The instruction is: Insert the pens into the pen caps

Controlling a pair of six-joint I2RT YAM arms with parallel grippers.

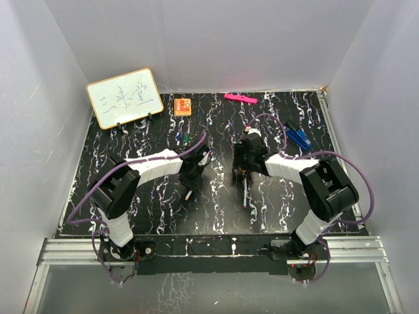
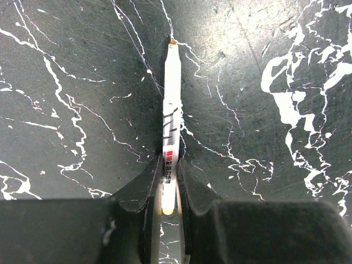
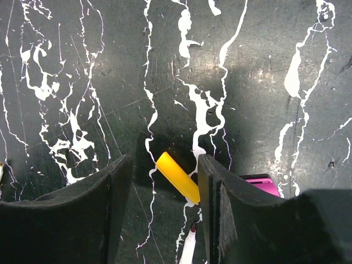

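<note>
My left gripper (image 2: 169,165) is shut on a white pen (image 2: 171,99) with a yellow rear end. The pen points away from the fingers, its tip close to the table. In the top view this gripper (image 1: 191,180) is left of centre. My right gripper (image 3: 163,165) is open and low over a yellow pen cap (image 3: 177,177). The cap lies slanted on the table between the fingers, one end against the right finger (image 3: 212,181). A second white pen (image 3: 188,248) with a dark red tip lies just below the cap; it also shows in the top view (image 1: 245,193). The right gripper (image 1: 245,163) is right of centre.
Small blue and green pieces (image 1: 182,138) lie behind the left gripper. An orange block (image 1: 182,106), a pink bar (image 1: 240,98) and a whiteboard (image 1: 124,97) stand at the back. A blue object (image 1: 298,136) lies at the right. A pink piece (image 3: 263,184) is half hidden behind the right finger.
</note>
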